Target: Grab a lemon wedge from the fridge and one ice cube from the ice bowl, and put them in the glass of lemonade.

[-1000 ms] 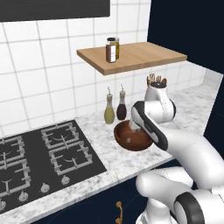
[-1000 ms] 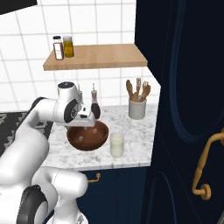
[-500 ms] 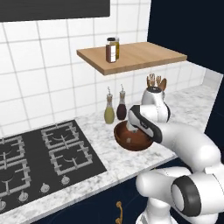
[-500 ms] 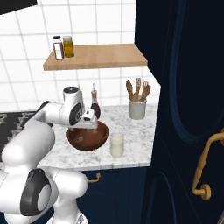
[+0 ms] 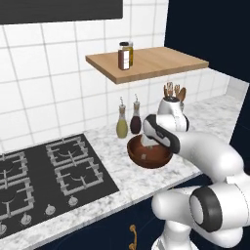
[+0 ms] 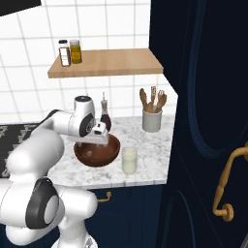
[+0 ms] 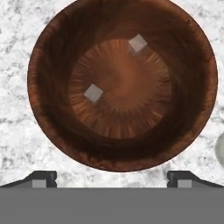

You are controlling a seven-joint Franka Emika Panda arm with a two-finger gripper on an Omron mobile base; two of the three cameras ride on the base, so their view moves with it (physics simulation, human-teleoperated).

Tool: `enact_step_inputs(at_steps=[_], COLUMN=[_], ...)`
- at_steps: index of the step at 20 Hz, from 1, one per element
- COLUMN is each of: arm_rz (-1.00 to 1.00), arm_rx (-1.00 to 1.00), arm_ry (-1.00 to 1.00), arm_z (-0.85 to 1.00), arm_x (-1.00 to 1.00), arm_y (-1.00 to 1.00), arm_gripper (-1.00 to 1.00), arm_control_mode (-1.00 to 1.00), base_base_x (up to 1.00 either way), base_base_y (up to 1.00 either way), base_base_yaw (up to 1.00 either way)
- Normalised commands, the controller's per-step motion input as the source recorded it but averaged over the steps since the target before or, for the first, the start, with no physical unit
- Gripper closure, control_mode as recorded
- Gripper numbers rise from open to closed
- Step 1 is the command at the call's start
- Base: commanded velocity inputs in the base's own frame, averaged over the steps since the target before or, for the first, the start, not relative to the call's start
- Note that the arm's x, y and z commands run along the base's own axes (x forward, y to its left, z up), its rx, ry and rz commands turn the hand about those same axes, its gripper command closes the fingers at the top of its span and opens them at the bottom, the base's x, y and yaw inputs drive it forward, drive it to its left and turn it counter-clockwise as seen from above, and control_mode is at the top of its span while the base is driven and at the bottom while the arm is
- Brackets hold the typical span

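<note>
Left base view: the white arm bends from 5 o'clock over the marble surface [image 5: 112, 168] and hangs its gripper [image 5: 146, 145] just above the ice bowl [image 5: 149, 154], which sits at the frame's centre. 2 bottles [image 5: 128, 123] stand near the bowl at 11 o'clock, a utensil crock [image 5: 170, 104] at 1 o'clock, the hob [image 5: 46, 176] at 9 o'clock, and a wooden shelf [image 5: 151, 62] with jars [image 5: 125, 54] hangs at 12 o'clock.

Right base view: the gripper [image 6: 97, 140] hovers over the bowl's [image 6: 97, 151] rim. The glass of lemonade [image 6: 129, 160] stands just beside the bowl at 4 o'clock, apart from it. The crock [image 6: 151, 119] sits at 2 o'clock, a dark bottle [image 6: 104, 122] at 12 o'clock. A navy door with a gold handle [image 6: 226, 184] rises at 3 o'clock.

Hand view: looking straight down, the fingers [image 7: 44, 178] stand spread wide at 6 o'clock, holding nothing. Inside the bowl [image 7: 52, 52] lie 2 ice cubes, well apart: 1 cube [image 7: 93, 93] at 8 o'clock of the bowl's middle, the other cube [image 7: 138, 43] at 1 o'clock. Both lie toward 12 o'clock from the fingers, the first nearer. The glass's rim [image 7: 220, 149] peeks in at 3 o'clock. Nothing blocks the drop; the bowl's steep wall looks the likeliest snag. The ice step appears under way.
</note>
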Motion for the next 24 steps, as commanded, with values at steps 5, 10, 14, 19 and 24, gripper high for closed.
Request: enact_step_inputs(at_steps=[5,10,14,19,24], arm_rz=[-0.01,0.00,-0.01,-0.01,0.00], arm_rx=[0.03,0.07,0.13,0.06,0.00], arm_ry=[0.06,0.00,0.02,0.00,0.00], arm_z=[-0.17,-0.11,-0.12,-0.16,-0.30], arm_x=[0.08,0.07,0.02,0.13,0.22], arm_y=[0.13,0.22,0.03,0.00,0.00], arm_gripper=[-1.00,-1.00,-1.00,-1.00,-1.00], arm_control_mode=[-1.00,-1.00,-1.00,-1.00,-1.00], base_base_x=[0.00,0.00,0.00,0.00,0.00], base_base_y=[0.00,0.00,0.00,0.00,0.00], base_base_yaw=[0.00,0.00,0.00,0.00,0.00])
